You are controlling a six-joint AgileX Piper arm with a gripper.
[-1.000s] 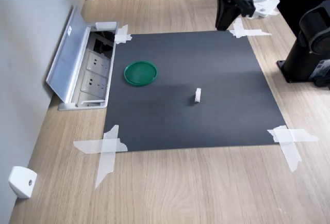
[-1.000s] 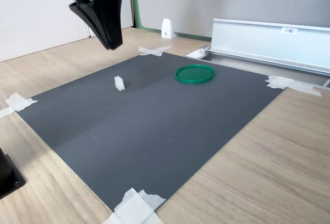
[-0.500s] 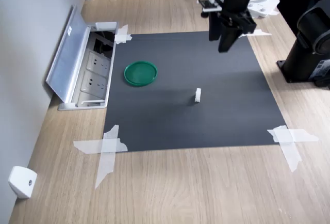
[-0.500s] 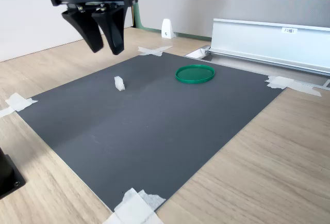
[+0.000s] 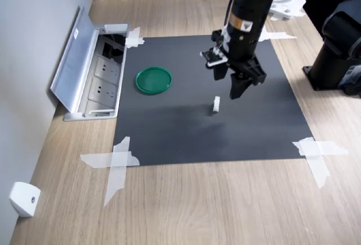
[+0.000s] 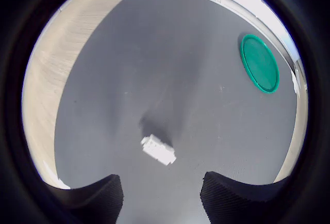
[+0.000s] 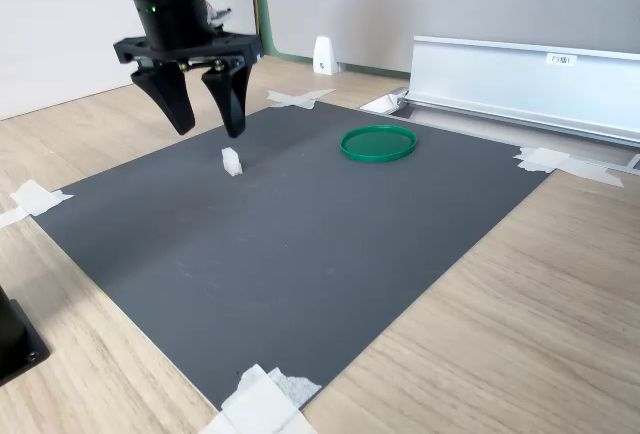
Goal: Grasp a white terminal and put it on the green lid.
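The white terminal (image 5: 216, 104) (image 7: 231, 161) (image 6: 159, 150) lies on its own on the dark grey mat (image 5: 248, 126) (image 7: 300, 244) (image 6: 170, 69), touched by nothing. In the first exterior view the green lid (image 5: 154, 79) (image 7: 378, 143) (image 6: 259, 63) sits at about ten o'clock from it, well apart, flat on the same mat with nothing on it.

The gripper (image 5: 231, 86) (image 7: 207, 116) hangs just above the mat with its jaws spread wide and nothing held between them; in the first exterior view it stands at about one o'clock from the terminal, close but not touching. In the wrist view the two dark fingertips (image 6: 98, 195) frame the terminal, which lies askew just ahead of the gap between them.

White tape strips (image 5: 115, 163) (image 7: 262, 399) pin the mat's corners to the wooden table (image 5: 225, 205) (image 7: 540, 294). In the first exterior view an open socket box with a raised metal flap (image 5: 76, 58) (image 7: 520, 74) lies at nine o'clock from the lid, just off the mat's edge.
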